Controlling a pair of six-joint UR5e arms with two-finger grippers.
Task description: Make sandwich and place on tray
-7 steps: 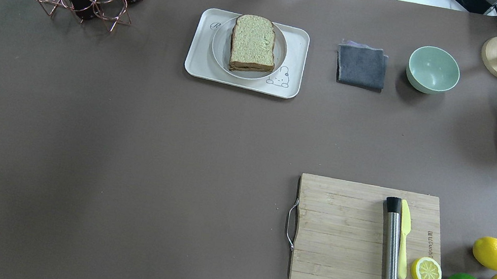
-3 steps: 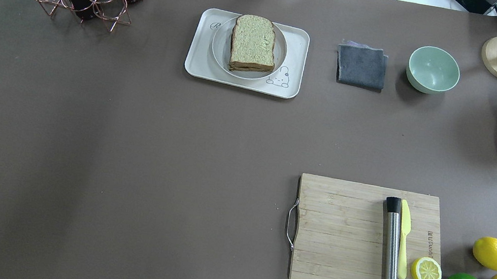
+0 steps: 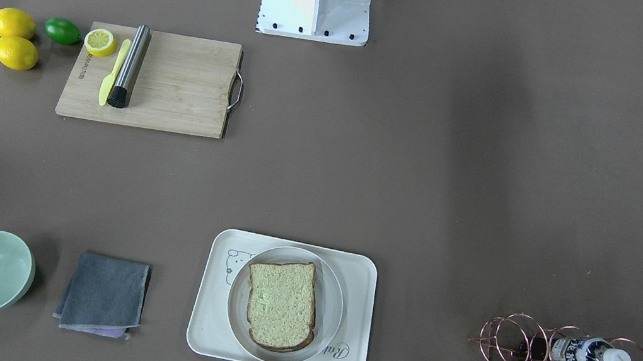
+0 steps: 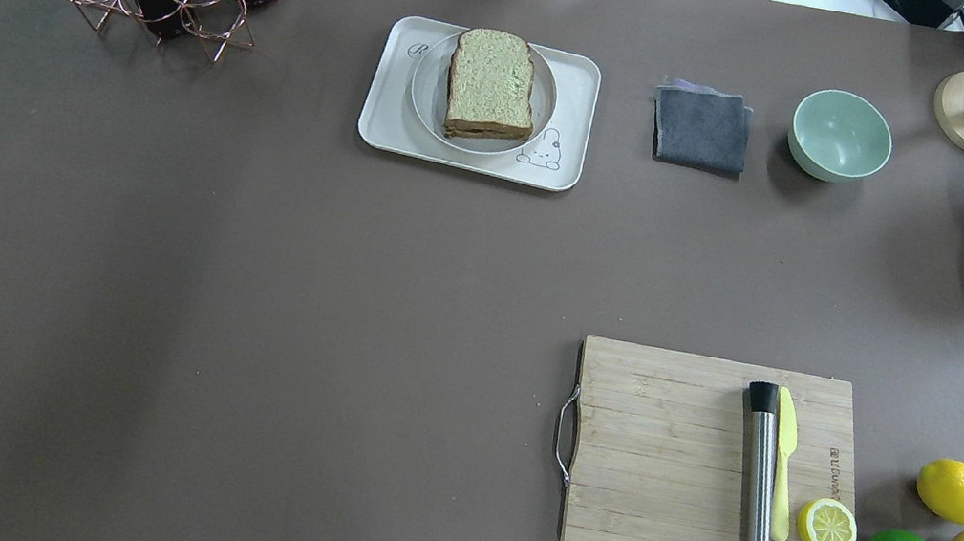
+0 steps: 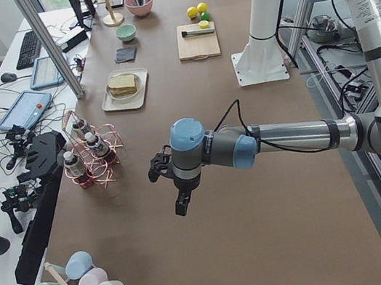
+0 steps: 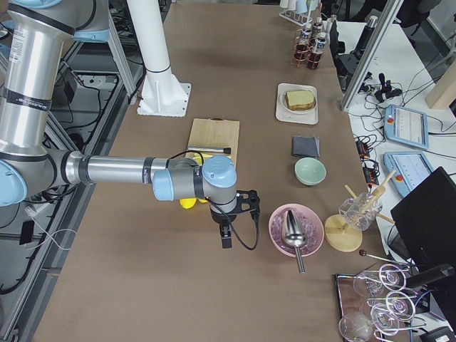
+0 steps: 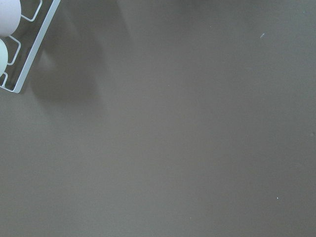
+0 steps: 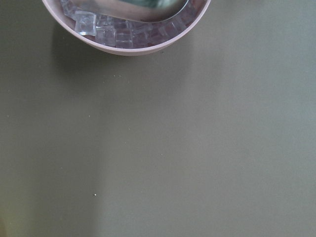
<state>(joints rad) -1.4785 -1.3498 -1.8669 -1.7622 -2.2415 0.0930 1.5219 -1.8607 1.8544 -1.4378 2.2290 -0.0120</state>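
Two bread slices lie stacked as the sandwich on a plate on the tray, upper centre of the overhead view. The left gripper and right gripper hang over the table, mid-frame in the side views; both are spread wide.

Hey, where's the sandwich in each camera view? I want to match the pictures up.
Exterior front-facing: the sandwich is at bottom centre.
Overhead exterior: top centre.
Exterior left: upper left, far along the table.
Exterior right: upper right.
Left wrist: not in it.
Right wrist: not in it.
Shared landmark: the cream tray beneath it.
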